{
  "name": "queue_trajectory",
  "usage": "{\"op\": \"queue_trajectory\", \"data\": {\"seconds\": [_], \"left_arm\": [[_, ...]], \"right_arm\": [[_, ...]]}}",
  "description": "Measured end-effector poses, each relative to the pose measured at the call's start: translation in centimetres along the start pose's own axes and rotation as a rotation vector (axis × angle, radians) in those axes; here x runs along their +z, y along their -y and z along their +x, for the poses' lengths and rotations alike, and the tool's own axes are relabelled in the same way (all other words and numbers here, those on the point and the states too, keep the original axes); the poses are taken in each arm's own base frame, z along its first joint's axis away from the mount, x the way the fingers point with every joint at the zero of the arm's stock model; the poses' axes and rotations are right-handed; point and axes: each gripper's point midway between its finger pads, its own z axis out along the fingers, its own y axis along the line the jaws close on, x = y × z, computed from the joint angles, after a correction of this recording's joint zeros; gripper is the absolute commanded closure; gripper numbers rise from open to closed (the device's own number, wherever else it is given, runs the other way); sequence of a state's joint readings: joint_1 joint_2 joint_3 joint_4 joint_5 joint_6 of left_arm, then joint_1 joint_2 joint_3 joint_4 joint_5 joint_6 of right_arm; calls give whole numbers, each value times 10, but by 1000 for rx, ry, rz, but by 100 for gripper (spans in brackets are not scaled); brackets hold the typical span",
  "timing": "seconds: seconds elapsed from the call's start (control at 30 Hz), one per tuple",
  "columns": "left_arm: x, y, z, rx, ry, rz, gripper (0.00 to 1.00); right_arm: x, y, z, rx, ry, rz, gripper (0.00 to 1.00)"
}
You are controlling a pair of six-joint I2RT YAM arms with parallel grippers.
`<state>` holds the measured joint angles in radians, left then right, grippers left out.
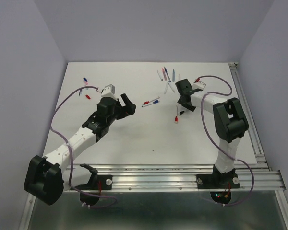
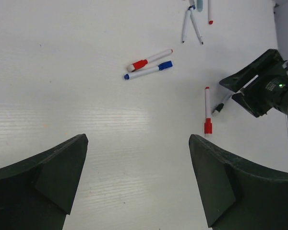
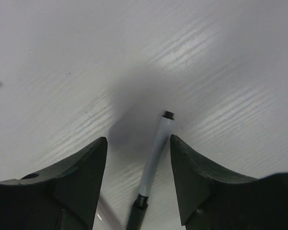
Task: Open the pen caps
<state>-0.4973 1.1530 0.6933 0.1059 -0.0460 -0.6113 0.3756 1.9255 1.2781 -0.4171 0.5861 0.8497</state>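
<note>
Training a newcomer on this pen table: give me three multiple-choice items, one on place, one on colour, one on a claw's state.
1. The black-tipped pen lies: A between the jaws of the right claw; B in a cup; C on the floor.
2. The pen pair mid-table has: A green caps; B a red cap and blue cap; C black caps.
3. The left claw is: A shut on a pen; B shut on a cap; C open, empty.
A, jaws flank it; B, both colours show; C, nothing between spread jaws.
</note>
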Motion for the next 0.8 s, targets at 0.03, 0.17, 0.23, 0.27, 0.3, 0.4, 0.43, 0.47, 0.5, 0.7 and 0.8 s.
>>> {"op": "queue_trajectory", "data": {"seconds": [0.03,0.17,0.23,0.27,0.3,0.4,0.43,0.47,0.5,0.7,0.8], "left_arm": [[-4,3,-7,-2,26,10,1],[-15,9,-25,-16,96,26,1],[-17,9,-29,-20,115,20,1],[-17,8,-31,-22,121,16,1],[-18,7,-31,-24,125,10,1],[-18,3,-31,-27,130,-6,1],[-19,1,-30,-28,130,-12,1],[-19,-1,-29,-27,128,-17,1],[-19,-2,-28,-27,127,-22,1],[-21,-1,-30,-28,134,-20,1],[-21,1,-29,-27,126,-8,1]], "right_arm": [[4,-1,0,-2,-4,8,46],[13,2,4,-4,-20,42,55],[12,3,5,6,-26,51,62],[12,4,5,12,-26,53,65],[12,4,5,14,-27,53,67],[12,4,6,26,-27,54,70],[12,5,7,30,-26,53,71],[12,6,8,33,-26,53,76],[10,9,9,36,-27,54,77],[3,25,18,32,-18,27,99],[-3,34,21,-5,-15,9,99]]}}
